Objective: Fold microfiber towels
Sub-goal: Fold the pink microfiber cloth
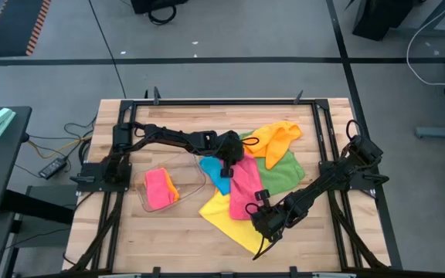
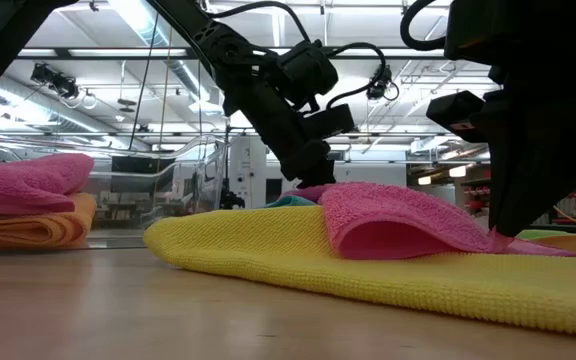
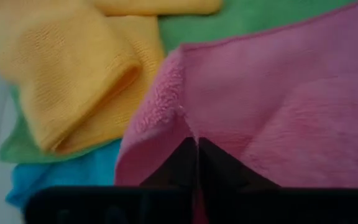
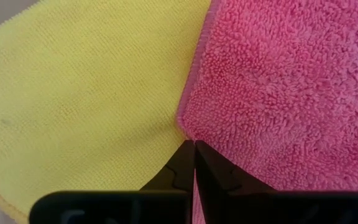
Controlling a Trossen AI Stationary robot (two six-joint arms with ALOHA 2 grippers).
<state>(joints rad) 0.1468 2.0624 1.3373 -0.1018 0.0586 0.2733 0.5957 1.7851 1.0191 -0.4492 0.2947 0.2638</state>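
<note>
A pink towel lies on a spread yellow towel mid-table. Around its far end lie a blue towel, a green one and an orange one. My left gripper is shut on the pink towel's far left end, shown up close in the left wrist view. My right gripper is shut on its near end, shown in the right wrist view. In the low view the pink towel humps up between the two grippers. My left gripper pinches the pink towel's far left edge between its two fingers, slanting down from the table's left side. The cloth puckers into a small ridge at the fingertips, and the towel's other parts lie on the towels below. My right gripper pinches the pink towel's near corner between its two fingers, coming steeply from above. That corner sits low on the yellow towel, and the cloth around it lies flat.
A clear plastic tray stands to the left of the pile, with a folded pink towel and an orange one in it. Bare wood lies toward the near edge. A black frame rims the table.
</note>
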